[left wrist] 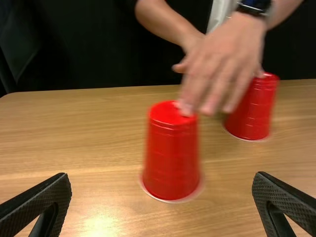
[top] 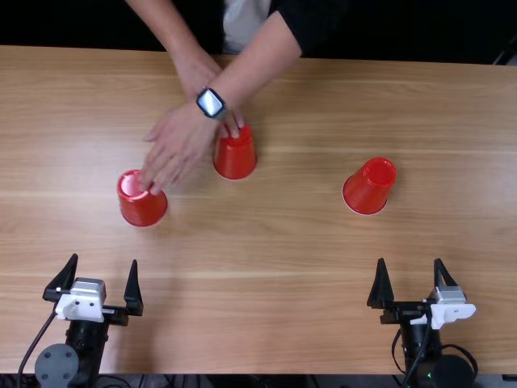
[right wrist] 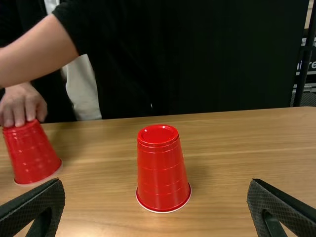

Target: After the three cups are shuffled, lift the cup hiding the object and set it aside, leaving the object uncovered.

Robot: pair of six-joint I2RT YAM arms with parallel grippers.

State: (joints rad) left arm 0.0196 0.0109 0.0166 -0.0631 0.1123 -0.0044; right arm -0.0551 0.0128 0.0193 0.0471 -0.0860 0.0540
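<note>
Three red cups stand upside down on the wooden table. A person's hand (top: 174, 149) rests its fingers on the left cup (top: 141, 200), which also appears close up in the left wrist view (left wrist: 171, 150). The person's other hand (top: 196, 74) holds the top of the middle cup (top: 235, 152), seen too from the right wrist (right wrist: 29, 152). The right cup (top: 369, 186) stands alone, right cup (right wrist: 161, 169). My left gripper (top: 97, 283) is open near the table's front edge, in front of the left cup. My right gripper (top: 409, 284) is open in front of the right cup.
The person's crossed forearms, one wearing a wristwatch (top: 211, 103), reach in over the far edge of the table (top: 452, 121). Bare tabletop lies between the cups and both grippers.
</note>
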